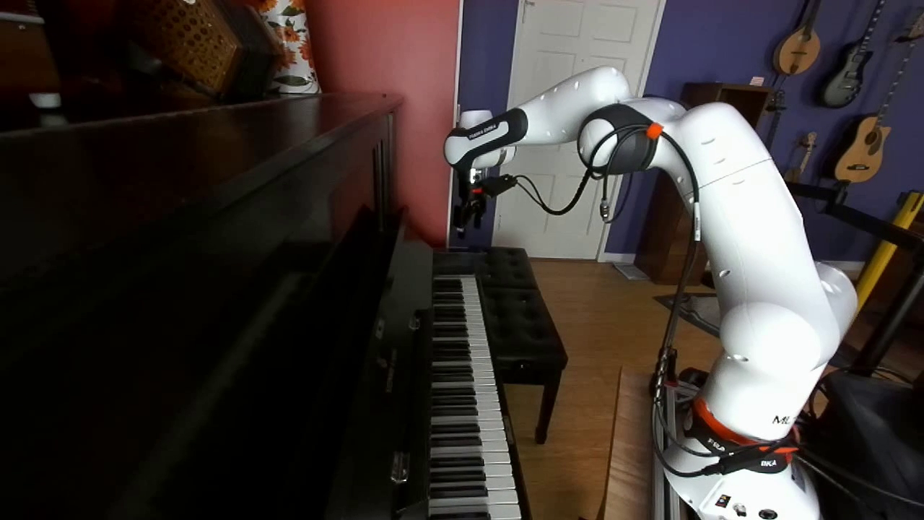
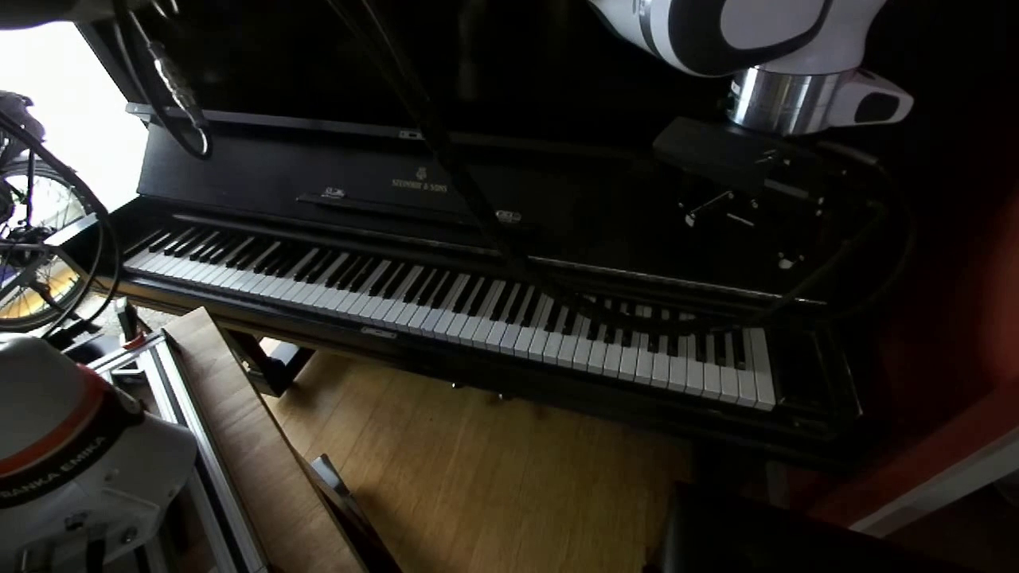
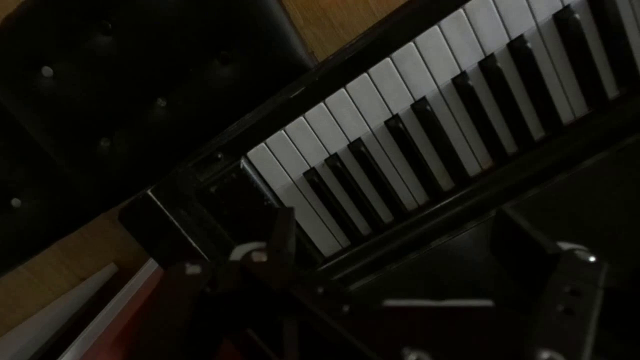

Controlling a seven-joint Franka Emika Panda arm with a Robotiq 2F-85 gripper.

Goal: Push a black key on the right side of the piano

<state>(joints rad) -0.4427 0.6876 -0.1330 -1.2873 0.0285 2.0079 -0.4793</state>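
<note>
Jaws of the Robotiq gripper [image 3: 395, 217] stood wide apart, hanging near the right end of the upright piano [image 1: 238, 217], higher than its keyboard [image 1: 480, 361] and well apart from it in an exterior view. They entered the wrist view from the bottom, one of them showing beside the last white keys [image 3: 305, 137], after which came black keys [image 3: 332, 205] grouped first as three, then as two. Gold lettering [image 2: 419, 186], partly too blurred to read, marked the open fallboard [image 2: 279, 167]. On the keyboard side, the white Franka Panda arm [image 1: 758, 224] arched up from its base, with a wooden board [image 2: 247, 438] just beside that base. A black cable [image 2: 470, 191] crossed in front of the keys in an exterior view; whether it touched them I could not tell. Close to the keyboard's right end was a black tufted bench [image 1: 520, 328]. On top of the piano rested a squeezebox [image 1: 191, 40], with a white flower-patterned object [image 1: 292, 47] next to it. Beyond the arm, an electric guitar [image 1: 843, 79] and an acoustic guitar [image 1: 863, 153] hung on a purple wall [image 1: 707, 43], which held a white panelled door [image 1: 548, 50]. Past the piano's left end, against bright light, stood a bicycle [image 2: 36, 235].
</note>
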